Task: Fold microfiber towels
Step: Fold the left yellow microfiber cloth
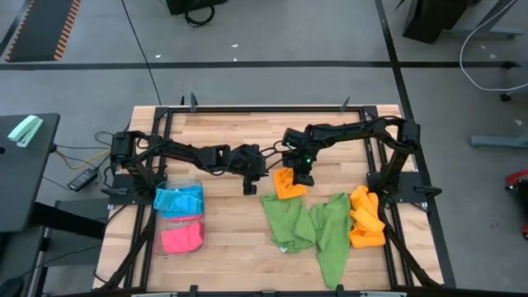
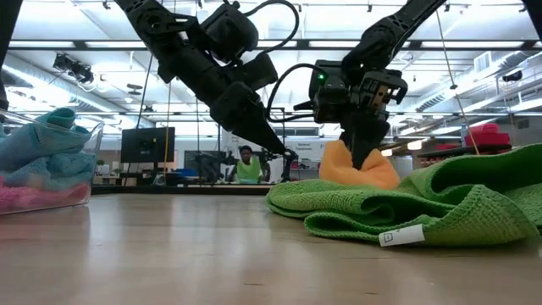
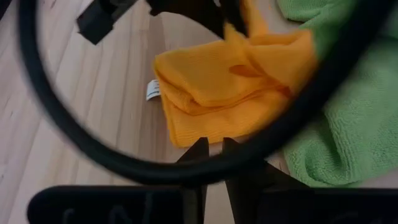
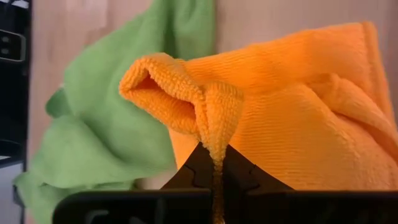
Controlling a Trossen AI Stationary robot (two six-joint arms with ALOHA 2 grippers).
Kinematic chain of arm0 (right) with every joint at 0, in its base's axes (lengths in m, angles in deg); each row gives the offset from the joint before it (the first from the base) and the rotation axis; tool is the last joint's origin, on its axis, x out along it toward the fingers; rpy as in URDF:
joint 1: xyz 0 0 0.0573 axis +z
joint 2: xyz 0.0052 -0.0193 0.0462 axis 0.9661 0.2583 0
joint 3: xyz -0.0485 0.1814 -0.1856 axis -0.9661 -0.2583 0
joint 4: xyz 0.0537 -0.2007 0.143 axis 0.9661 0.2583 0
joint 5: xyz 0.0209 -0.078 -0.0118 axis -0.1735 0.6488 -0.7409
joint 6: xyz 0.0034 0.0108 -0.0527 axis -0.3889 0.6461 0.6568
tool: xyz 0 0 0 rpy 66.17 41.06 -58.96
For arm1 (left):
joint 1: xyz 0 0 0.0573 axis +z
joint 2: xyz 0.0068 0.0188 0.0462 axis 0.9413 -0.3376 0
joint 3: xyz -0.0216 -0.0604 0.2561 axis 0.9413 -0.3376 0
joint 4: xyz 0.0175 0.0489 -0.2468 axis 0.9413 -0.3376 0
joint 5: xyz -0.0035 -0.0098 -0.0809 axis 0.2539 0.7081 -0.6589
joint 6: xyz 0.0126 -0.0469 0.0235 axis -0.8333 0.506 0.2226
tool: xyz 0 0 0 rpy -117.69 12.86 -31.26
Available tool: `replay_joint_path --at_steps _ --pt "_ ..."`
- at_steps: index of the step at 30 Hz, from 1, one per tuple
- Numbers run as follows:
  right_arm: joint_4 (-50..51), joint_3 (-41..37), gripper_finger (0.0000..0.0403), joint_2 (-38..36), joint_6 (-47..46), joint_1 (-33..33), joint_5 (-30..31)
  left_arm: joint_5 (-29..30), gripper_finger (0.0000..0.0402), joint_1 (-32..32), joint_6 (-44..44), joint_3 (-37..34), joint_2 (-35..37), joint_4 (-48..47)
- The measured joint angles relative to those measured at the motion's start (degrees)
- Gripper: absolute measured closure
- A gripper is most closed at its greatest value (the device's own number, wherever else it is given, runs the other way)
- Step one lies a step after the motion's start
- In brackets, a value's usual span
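Table (image 1: 223, 264): a pale wooden top inside a black frame, carrying everything listed below.

Green towels (image 1: 309, 227): two loose cloths, lying crumpled and overlapping at the front centre-right of the table; a white tag is showing on a near edge in the low view (image 2: 398, 237).

Tray (image 1: 177, 216): a clear plastic bin, sitting at the front left and holding a blue towel (image 1: 177, 198) toward the back and a pink towel (image 1: 181, 238) toward the front.

Orange towel pile (image 1: 365, 217): a bunched heap, resting near the right edge, just beside the green towels.

Orange towel (image 1: 287, 185): a single cloth, lying near the table's centre against the back edge of the green towels. One edge is being lifted into a peak.

Right gripper (image 4: 217, 163): reaching in over the centre, its fingers are pressing together on a pinched fold of the orange towel, the fabric rising in a loop just above the tips.

Left gripper (image 3: 212, 147): hovering just beside the orange towel on the tray's side, its fingers are standing nearly closed with only a thin slit between them. It seems to be holding nothing, though a dark cable is crossing the wrist view and hiding part of the scene.
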Motion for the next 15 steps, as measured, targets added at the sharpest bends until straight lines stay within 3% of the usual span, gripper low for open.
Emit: replay_joint_path --at_steps 6,15 --pt "0.2 0.0 0.0393 0.0 1.3 -1.3 1.9 0.0 0.0353 -0.1 0.0 0.0 -0.7 1.1" --pt "0.8 0.0 0.0393 0.0 1.4 -1.2 1.9 -0.1 0.0348 -1.2 5.6 0.1 -9.3 12.2"
